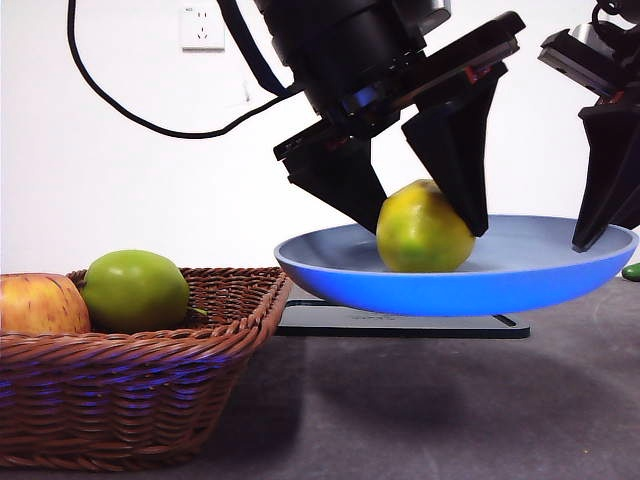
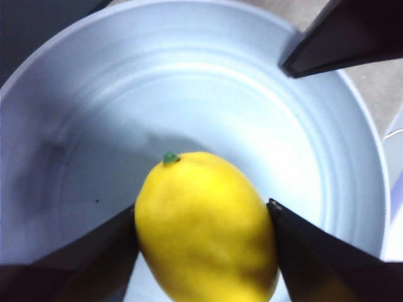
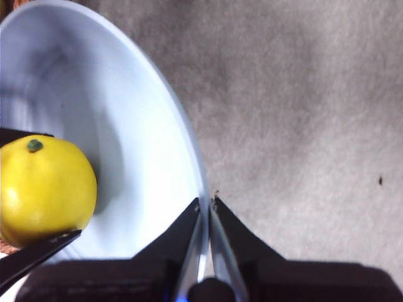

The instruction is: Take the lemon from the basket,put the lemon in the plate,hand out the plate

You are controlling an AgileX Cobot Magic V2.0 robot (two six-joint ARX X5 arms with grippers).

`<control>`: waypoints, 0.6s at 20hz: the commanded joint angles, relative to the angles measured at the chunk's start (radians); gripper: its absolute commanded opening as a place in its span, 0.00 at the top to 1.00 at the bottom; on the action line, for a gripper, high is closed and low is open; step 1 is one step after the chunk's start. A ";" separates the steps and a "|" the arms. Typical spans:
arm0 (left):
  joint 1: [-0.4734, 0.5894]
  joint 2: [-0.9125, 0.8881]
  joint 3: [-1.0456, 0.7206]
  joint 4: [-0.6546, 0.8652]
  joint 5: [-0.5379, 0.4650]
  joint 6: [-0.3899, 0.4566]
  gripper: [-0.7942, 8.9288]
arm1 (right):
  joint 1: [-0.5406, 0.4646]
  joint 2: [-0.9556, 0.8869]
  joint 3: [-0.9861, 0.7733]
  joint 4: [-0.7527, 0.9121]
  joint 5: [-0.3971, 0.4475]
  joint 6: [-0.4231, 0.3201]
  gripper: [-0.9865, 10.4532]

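Observation:
The yellow lemon (image 1: 422, 230) sits in the light blue plate (image 1: 520, 285), which hangs a little above the table. My left gripper (image 1: 427, 222) comes down from above and is open around the lemon (image 2: 204, 226), with a jaw on each side of it. My right gripper (image 1: 605, 240) is shut on the plate's right rim (image 3: 203, 189) and holds the plate up. The brown wicker basket (image 1: 150, 370) stands at the front left, apart from both grippers.
A green apple (image 1: 135, 290) and a red-yellow apple (image 1: 40, 305) lie in the basket. A flat black tray (image 1: 400, 322) lies on the grey table under the plate. A small green object (image 1: 631, 271) shows at the right edge.

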 commanded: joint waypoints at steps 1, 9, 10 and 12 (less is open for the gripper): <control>-0.012 0.014 0.015 0.006 0.016 0.014 0.53 | 0.003 0.010 0.010 0.002 -0.017 0.006 0.91; -0.009 -0.028 0.176 -0.167 0.008 0.012 0.53 | -0.026 0.038 0.010 -0.001 -0.014 0.006 0.91; -0.009 -0.034 0.212 -0.194 0.008 0.020 0.53 | -0.039 0.055 0.011 0.000 -0.016 0.006 0.91; -0.009 -0.047 0.275 -0.255 0.008 0.035 0.53 | -0.069 0.094 0.013 0.024 -0.019 0.006 0.91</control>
